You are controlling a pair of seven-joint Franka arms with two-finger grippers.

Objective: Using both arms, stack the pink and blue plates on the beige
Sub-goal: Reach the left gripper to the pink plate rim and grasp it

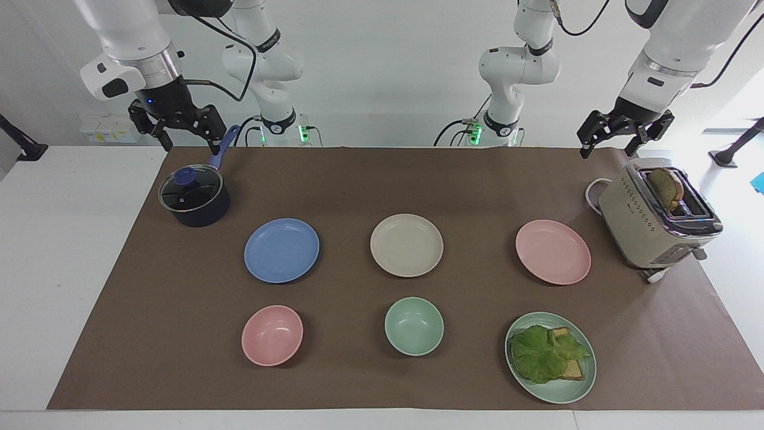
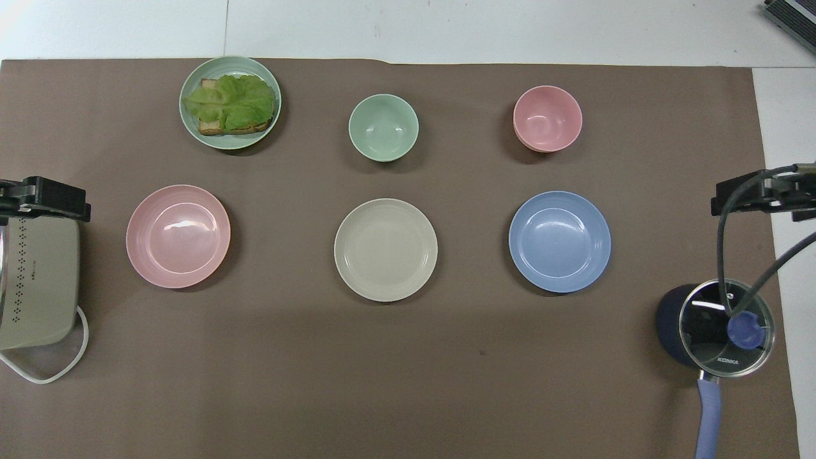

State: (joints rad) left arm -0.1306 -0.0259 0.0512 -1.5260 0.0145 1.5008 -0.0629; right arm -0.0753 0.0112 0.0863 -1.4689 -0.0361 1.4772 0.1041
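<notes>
A pale pink round matte plate point(image 1: 553, 251), a medium blue round matte plate point(image 1: 281, 249) and a cream-beige round matte plate point(image 1: 406, 245) lie on a brown-covered worktop point(image 1: 358, 185).

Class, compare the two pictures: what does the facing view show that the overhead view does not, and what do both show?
Only the facing view shows both arms' bases, the left gripper and right gripper in full, hanging open, and toast in the toaster. Only the facing view shows the pot handle's full length. Both show the pink plate, beige plate and blue plate lying apart, unstacked.
</notes>
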